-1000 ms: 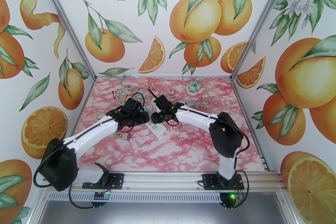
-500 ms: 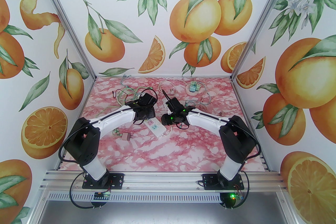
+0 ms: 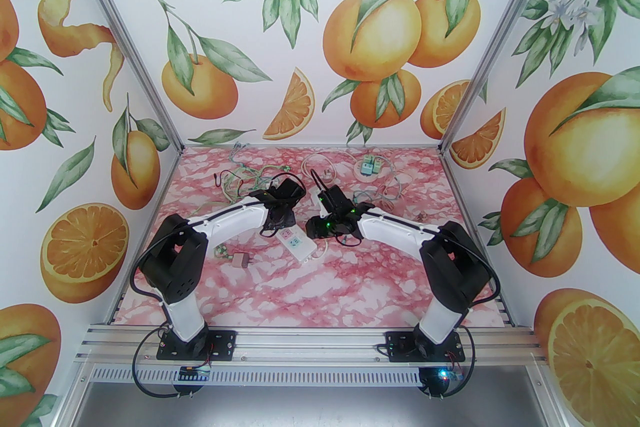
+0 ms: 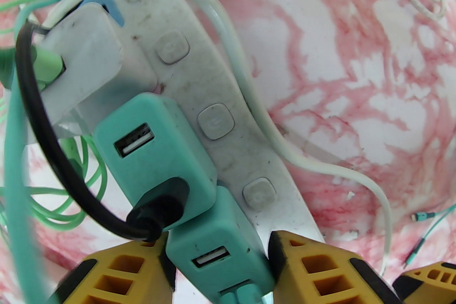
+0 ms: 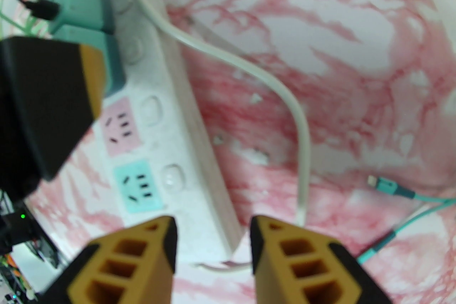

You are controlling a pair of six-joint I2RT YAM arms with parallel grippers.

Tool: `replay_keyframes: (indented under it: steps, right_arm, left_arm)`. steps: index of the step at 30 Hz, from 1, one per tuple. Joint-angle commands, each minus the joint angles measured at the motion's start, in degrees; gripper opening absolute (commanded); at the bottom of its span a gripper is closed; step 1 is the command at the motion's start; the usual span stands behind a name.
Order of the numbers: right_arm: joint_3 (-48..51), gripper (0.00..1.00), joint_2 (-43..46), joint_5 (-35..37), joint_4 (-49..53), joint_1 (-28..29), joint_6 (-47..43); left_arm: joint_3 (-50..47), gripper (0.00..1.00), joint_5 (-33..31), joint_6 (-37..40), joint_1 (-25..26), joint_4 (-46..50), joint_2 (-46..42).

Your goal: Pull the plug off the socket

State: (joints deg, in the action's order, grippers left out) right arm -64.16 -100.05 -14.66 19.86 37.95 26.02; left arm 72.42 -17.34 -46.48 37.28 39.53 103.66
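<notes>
1. L hand (image 4: 219, 242) closed narrow on nearest teal plug (image 4: 210, 220); fingers (image 4: 306, 267) pressed to both its sides
2. Plug seen seated in white socket strip (image 4: 213, 81), just beside 2nd teal plug (image 4: 156, 149) w/ black cable
3. R hand (image 5: 212, 224) held part-open over strip's end; grip on strip cannot be told
4. Strip laid flat on pink marbled worktop (image 5: 320, 28)
</notes>
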Motion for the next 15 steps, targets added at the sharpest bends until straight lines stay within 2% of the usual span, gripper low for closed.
replay_keyframes:
  steps: [1, 6, 10, 15]
  right_arm:
    - [0.53, 0.40, -0.44, -4.71, -3.07, -0.50, 1.53]
    - [2.17, 0.40, -1.54, -8.42, -6.31, -1.51, 3.97]
    - [4.30, 0.40, -0.85, -10.09, -9.15, -3.04, 5.73]
    - [6.12, 0.39, -1.25, -12.55, -12.56, -4.42, 7.66]
  left_arm:
    - [1.11, 0.37, -2.18, 2.98, -0.24, 1.53, -0.02]
    - [1.41, 0.33, 2.23, 9.35, -0.27, -0.66, 0.82]
    - [1.23, 0.33, 7.17, 13.55, 0.25, -4.48, 0.98]
    - [3.49, 0.33, 8.64, 16.77, 0.59, -2.90, 2.63]
